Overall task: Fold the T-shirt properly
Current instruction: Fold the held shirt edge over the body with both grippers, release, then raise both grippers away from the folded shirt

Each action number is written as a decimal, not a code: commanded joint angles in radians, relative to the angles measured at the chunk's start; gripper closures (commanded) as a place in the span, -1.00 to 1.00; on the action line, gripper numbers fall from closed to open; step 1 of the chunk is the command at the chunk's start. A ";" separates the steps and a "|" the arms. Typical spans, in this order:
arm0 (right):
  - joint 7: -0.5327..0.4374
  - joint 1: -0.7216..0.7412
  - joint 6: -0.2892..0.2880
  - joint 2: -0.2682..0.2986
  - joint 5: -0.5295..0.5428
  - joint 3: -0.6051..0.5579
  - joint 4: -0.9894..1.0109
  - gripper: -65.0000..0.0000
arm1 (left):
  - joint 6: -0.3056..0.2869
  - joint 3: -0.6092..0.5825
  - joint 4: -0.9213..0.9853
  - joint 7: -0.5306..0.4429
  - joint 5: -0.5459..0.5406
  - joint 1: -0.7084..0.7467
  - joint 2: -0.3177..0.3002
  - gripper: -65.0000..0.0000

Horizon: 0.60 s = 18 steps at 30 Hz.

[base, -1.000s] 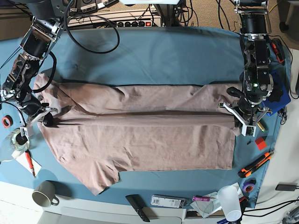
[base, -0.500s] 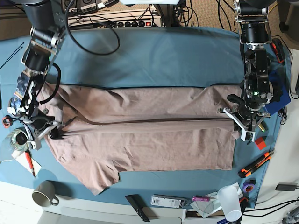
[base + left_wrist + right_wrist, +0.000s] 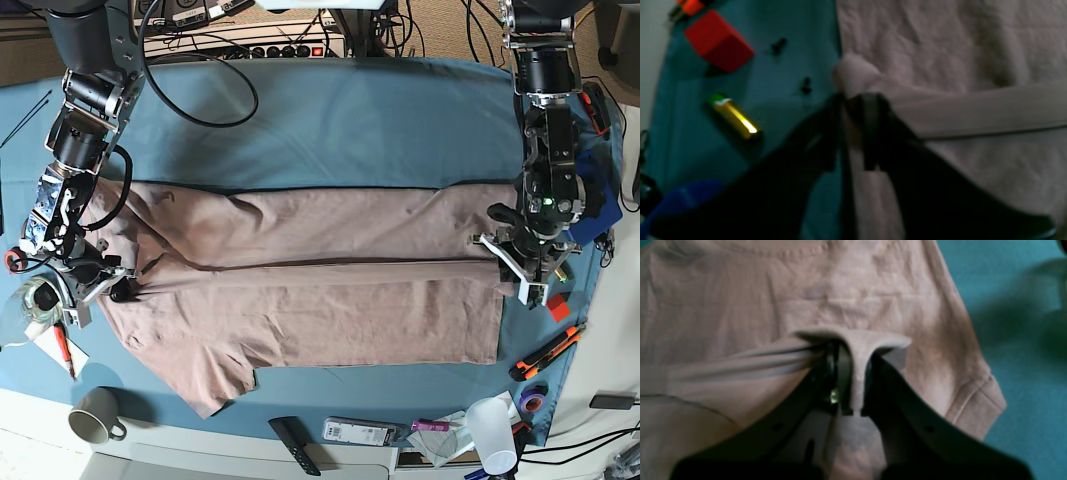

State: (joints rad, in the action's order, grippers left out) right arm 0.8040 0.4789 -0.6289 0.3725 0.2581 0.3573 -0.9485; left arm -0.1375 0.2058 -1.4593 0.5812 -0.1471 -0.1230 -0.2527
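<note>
The mauve T-shirt (image 3: 320, 300) lies spread across the teal table cloth (image 3: 330, 120), its far half folded over along a long crease. At the shirt's right edge in the base view, my left gripper (image 3: 510, 262) is raised above the table. In the left wrist view the left gripper (image 3: 853, 100) has its jaws slightly parted, with a bunched fold of the T-shirt (image 3: 957, 50) still between them. My right gripper (image 3: 122, 290) is at the sleeve end. In the right wrist view the right gripper (image 3: 857, 353) is shut on a raised ridge of the T-shirt (image 3: 740, 290).
A red block (image 3: 557, 307), a yellow battery (image 3: 736, 118) and orange cutters (image 3: 548, 350) lie right of the shirt. Along the near edge are a mug (image 3: 95, 415), a black remote (image 3: 295, 445) and a plastic cup (image 3: 492, 430). A tape roll (image 3: 14, 261) sits at the left.
Both grippers have carried the folded edge toward the near side, the right one farther. The sleeve end has flattened. The left gripper's jaws have parted.
</note>
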 commanded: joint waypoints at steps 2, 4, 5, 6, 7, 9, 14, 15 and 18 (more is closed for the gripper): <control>-0.025 0.031 -0.033 0.024 0.024 0.004 -0.016 0.51 | 0.005 0.006 -0.017 -0.028 -0.004 -0.034 -0.014 0.36; -0.007 0.031 -0.033 0.026 0.063 0.004 -0.016 0.36 | 0.005 0.006 -0.017 -0.020 -0.003 -0.045 -0.014 0.30; 0.013 0.032 -0.033 0.027 0.090 0.004 -0.018 0.36 | 0.005 0.006 -0.018 -0.007 -0.003 -0.052 -0.014 0.28; 0.039 0.032 -0.032 0.030 0.116 0.005 -0.027 0.36 | 0.005 0.006 -0.019 0.019 -0.003 -0.061 -0.014 0.28; 0.071 0.031 -0.032 0.032 0.144 0.006 -0.038 0.36 | 0.005 0.007 -0.022 0.054 -0.003 -0.072 -0.014 0.28; 0.118 0.031 -0.033 0.042 0.216 0.006 -0.066 0.36 | 0.005 0.007 -0.037 0.139 -0.003 -0.095 -0.014 0.28; 0.193 0.031 -0.033 0.068 0.359 0.031 -0.192 0.37 | 0.005 0.007 -0.150 0.344 -0.011 -0.137 -0.022 0.28; 0.217 0.031 -0.033 0.069 0.368 0.045 -0.226 0.37 | 0.006 0.007 -0.173 0.361 -0.015 -0.137 -0.026 0.28; 0.310 0.031 -0.033 0.077 0.378 0.091 -0.296 0.37 | 0.015 0.007 -0.211 0.379 -0.015 -0.117 -0.033 0.28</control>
State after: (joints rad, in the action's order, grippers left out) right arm 1.1351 0.4824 -0.6559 0.4294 0.6197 0.4446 -1.2297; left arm -0.1268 0.2092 -1.6535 0.9676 -0.1646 -0.2256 -0.2752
